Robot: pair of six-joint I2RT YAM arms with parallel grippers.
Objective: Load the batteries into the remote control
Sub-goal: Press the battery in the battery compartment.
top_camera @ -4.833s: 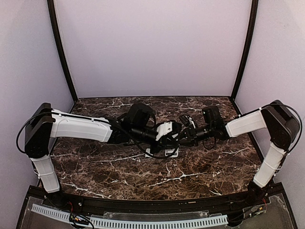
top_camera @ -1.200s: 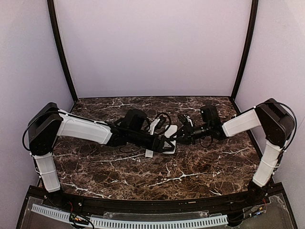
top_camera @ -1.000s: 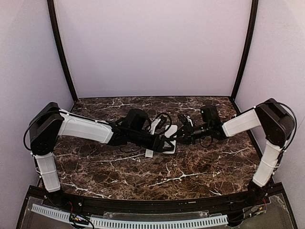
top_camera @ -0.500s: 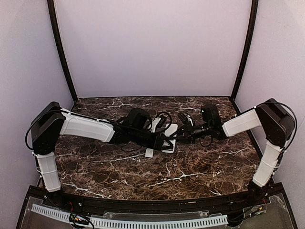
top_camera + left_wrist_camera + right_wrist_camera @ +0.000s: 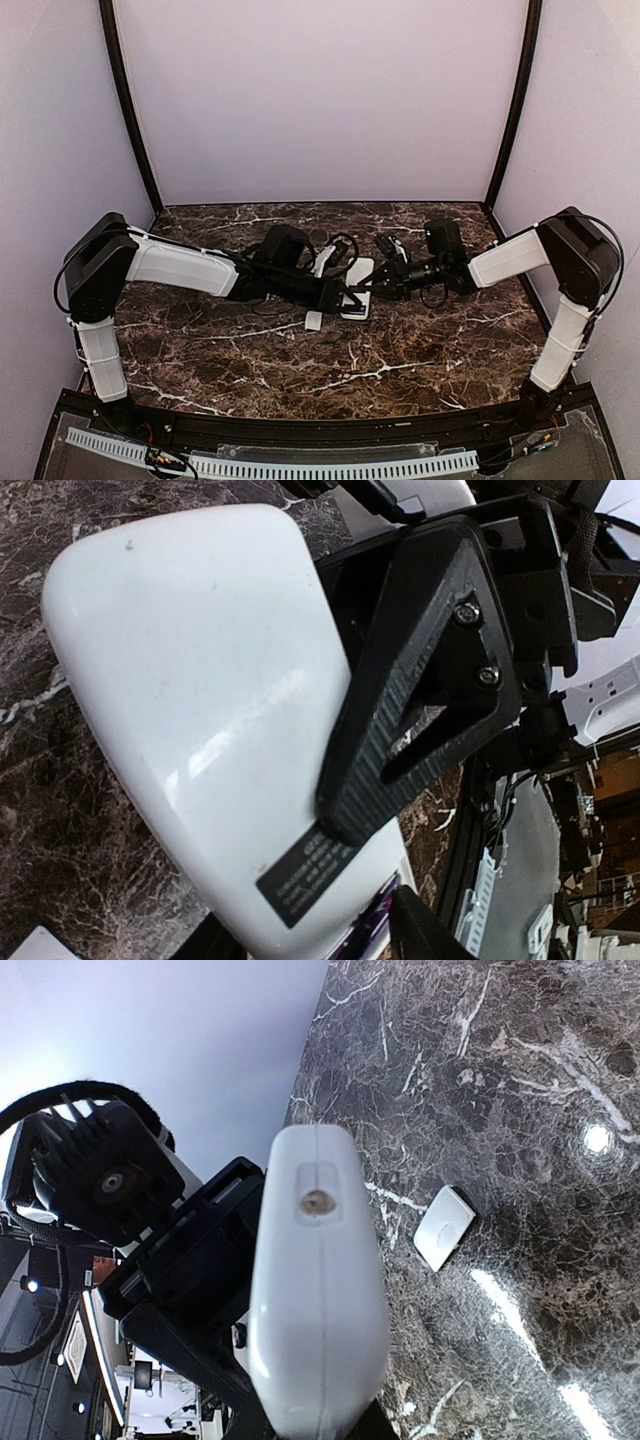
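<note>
T+0 | remote control [image 5: 200, 680] barely shifted, white back up | left gripper [image 5: 343, 296] open, right gripper [image 5: 375, 287] pinching it | batteries unseen (loading hasn't begun, I'd judge)

The left tool [image 5: 343, 297] has dropped low, and the remote control [image 5: 360, 273] has barely shifted.

Read nothing for certain anywhere. Spotted one small black label [image 5: 305, 868] with a few lines of pale print, stuck on the white back of the remote control [image 5: 190, 710] in the left wrist view. Could not make out that print, too fine and blurred. Found no lettering, brand or number in the top or right wrist views.
</note>
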